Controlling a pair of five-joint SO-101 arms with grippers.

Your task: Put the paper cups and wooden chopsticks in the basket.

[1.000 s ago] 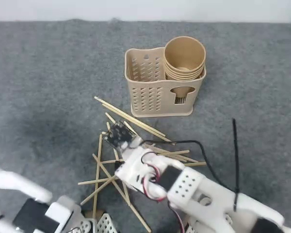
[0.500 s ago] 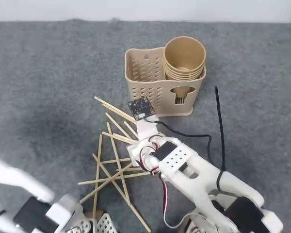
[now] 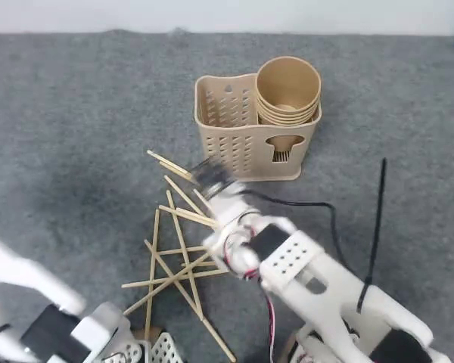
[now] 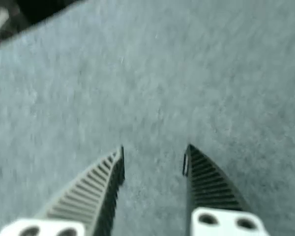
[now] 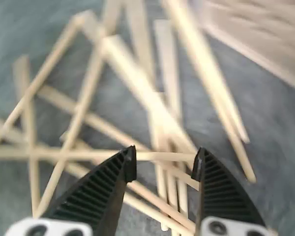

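Sliding over from the middle of the pile, the right arm point(image 3: 295, 265) is now sitting nearer the basket point(image 3: 234, 147) than it was a second ago.

Chopsticks point(image 5: 137, 86) are lying crossed in a loose heap on the grey mat point(image 3: 76, 113), just in front of the basket and outside it. They are lying every which way, so it looks like they need picking out one or two at a time.

Right over them the right gripper point(image 5: 164, 156) is hanging with its jaws partly open, and it is holding nothing. A few sticks are running under and between its tips, so it seems to be lining up to pinch one.

Cups point(image 3: 288, 87) are sitting stacked inside the right part of the basket, so that job looks done.

Well apart from the sticks, the left gripper point(image 4: 154, 152) is resting over bare mat. Its jaws are open too and holding nothing. It is likely keeping out of the way.
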